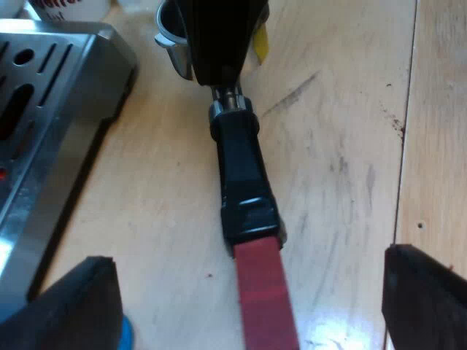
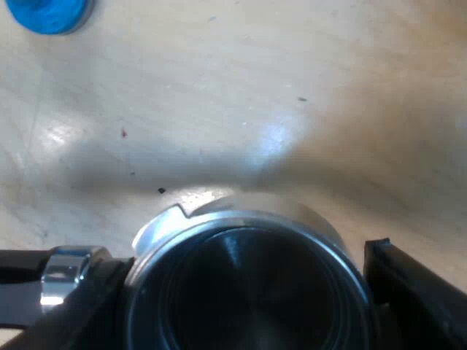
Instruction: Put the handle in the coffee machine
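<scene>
The left tool (image 1: 246, 288) spreads wide astride the holder (image 1: 244, 175). The right tool (image 2: 248, 292) grips the holder's basket.

A light wooden table (image 1: 343, 146) is seen bearing a steel-cased espresso machine (image 1: 44, 87), a round metal holder with a dark handle ending in red (image 1: 244, 182) and a blue disc-shaped tamper (image 2: 47, 14). The holder's basket end is placed close to the machine's corner, and its handle is directed away from there towards the black two-fingered left gripper (image 1: 246, 257). The handle's end is found between that gripper's fingers, which are spread well apart and touch nothing. The basket is flanked closely on both sides by the fingers of the black right gripper (image 2: 241, 255), which is set over it. The tamper is set well apart from the basket, just beside one left finger.
</scene>
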### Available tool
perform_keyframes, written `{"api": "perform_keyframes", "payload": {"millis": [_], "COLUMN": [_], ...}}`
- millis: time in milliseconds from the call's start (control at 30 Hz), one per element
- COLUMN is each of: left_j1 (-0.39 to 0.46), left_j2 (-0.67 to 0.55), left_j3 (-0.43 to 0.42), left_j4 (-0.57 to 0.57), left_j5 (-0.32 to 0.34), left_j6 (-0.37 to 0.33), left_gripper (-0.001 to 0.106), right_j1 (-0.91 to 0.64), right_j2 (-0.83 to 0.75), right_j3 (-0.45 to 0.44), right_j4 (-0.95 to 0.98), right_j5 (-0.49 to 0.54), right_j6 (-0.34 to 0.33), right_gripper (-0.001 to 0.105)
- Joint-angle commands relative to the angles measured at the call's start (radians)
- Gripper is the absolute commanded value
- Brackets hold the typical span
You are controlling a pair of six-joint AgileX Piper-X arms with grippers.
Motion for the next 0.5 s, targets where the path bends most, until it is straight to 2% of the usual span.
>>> {"api": "perform_keyframes", "payload": {"millis": [33,100,500], "left_j1": [-0.005,-0.005,-0.005], "left_j2": [0.028,0.099,0.225], "left_j3": [0.005,0.005,0.005], "left_j4": [-0.007,-0.007,-0.036], "left_j5": [0.007,0.020,0.013], "left_j6": [0.006,0.006,0.021], "left_gripper": [0.074,0.059,0.058], "right_j1": [0.005,0.005,0.005], "right_j2": [-0.013,-0.013,-0.013], "right_j3": [-0.005,-0.005,-0.005], "right_j4": [-0.040,-0.052,-0.071], "right_j5": [-0.011,-0.011,-0.041], "right_j6": [0.054,0.068,0.089], "right_gripper": [0.000,0.000,0.000]}}
